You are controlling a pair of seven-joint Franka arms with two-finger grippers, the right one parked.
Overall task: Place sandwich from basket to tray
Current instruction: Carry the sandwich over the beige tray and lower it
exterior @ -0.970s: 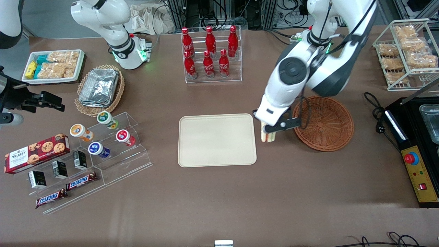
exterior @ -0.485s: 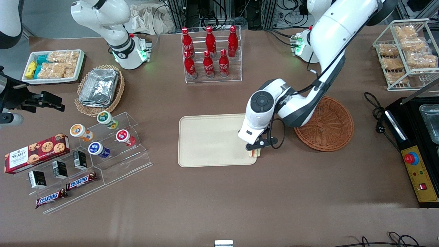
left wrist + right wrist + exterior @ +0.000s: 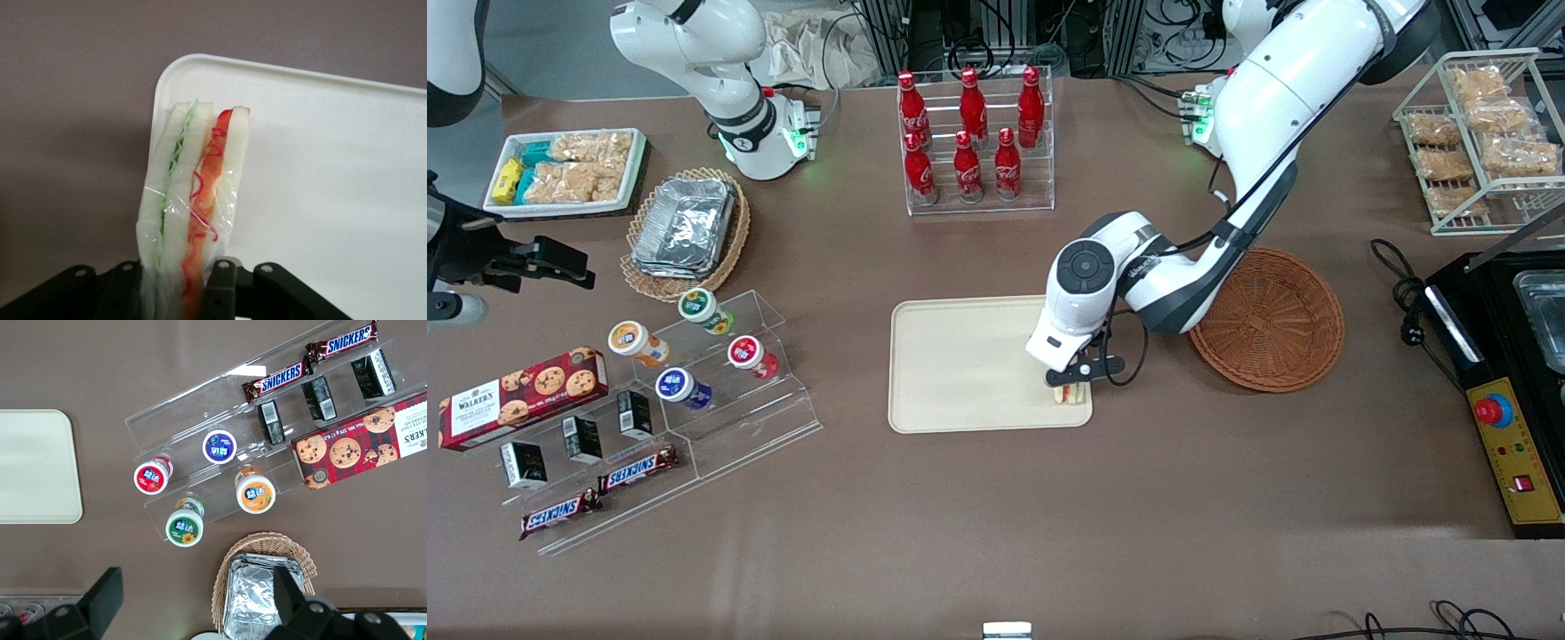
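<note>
Sandwich carried over the tray's corner, release pending.

The gripper (image 3: 1074,384) clamps the wrapped sandwich (image 3: 190,200) edge-up above the cream tray (image 3: 960,364), at the corner nearest the wicker basket (image 3: 1272,320), which lies empty. Judged next: lower until the sandwich rests inside the rim, then open the fingers.

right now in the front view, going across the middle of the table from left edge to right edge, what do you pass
cookie box → clear stand of tubs → tray → tool shut on the sandwich over the tray's corner → basket → black control box
</note>
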